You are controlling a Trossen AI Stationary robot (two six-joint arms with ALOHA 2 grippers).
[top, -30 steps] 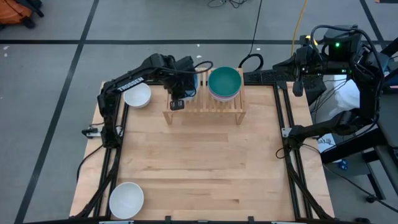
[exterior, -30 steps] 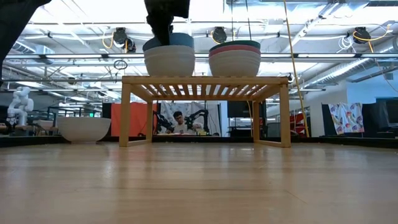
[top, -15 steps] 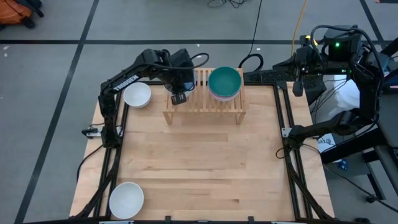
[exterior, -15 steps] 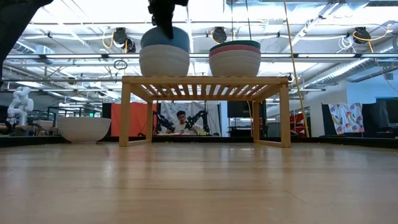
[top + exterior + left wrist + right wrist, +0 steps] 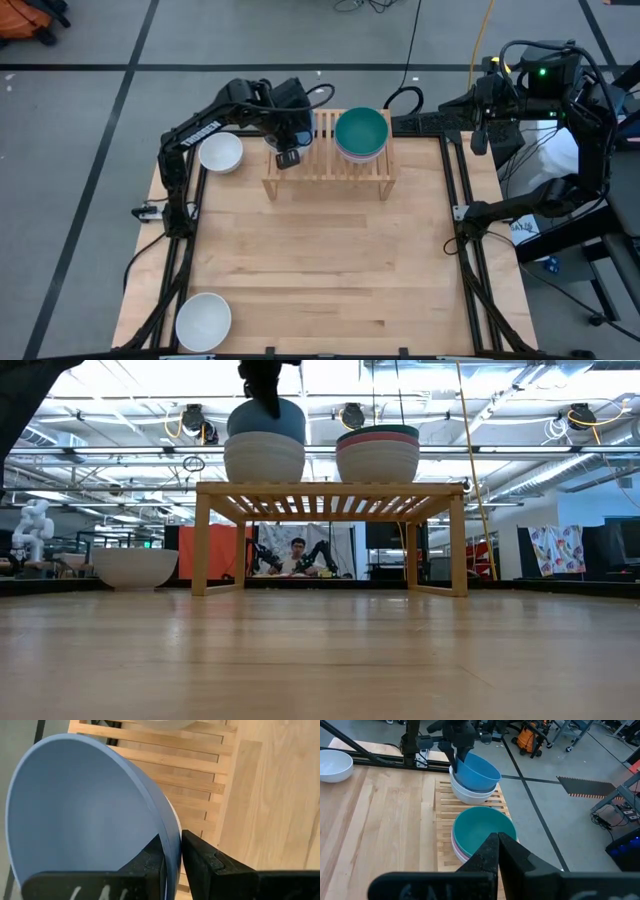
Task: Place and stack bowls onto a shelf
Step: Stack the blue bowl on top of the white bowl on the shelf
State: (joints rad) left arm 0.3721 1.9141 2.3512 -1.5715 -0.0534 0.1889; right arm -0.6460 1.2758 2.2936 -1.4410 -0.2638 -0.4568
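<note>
The wooden tabletop [image 5: 320, 260] carries the shelf [image 5: 327, 172] near its far edge, a low slatted rack on side legs. On the shelf's right half sits a stack topped by the dark green bowl [image 5: 361, 131], with a pink bowl [image 5: 457, 847] under it and a white bowl [image 5: 377, 463] at the bottom. On the left half the blue bowl [image 5: 476, 771] is nested, somewhat tilted, in a white bowl [image 5: 470, 794] that stands on the slats. Two more white bowls rest on the table: one [image 5: 221, 153] just left of the shelf, another [image 5: 204, 319] at the near left corner, well apart from everything else.

The left arm reaches from the table's left side across to the shelf's left half, with its wrist bent down over the stack. The left gripper [image 5: 172, 855] straddles the blue bowl's rim, one finger [image 5: 150, 862] inside the bowl and the other outside. The jaws are only narrowly parted, with the rim between them; the inner finger looks to be against the rim, while a thin gap shows on the outer side, so a firm clamp cannot be confirmed.

The right arm waits off the table's far right corner, and the right gripper [image 5: 497, 851] has its fingers pressed together, holding nothing
</note>
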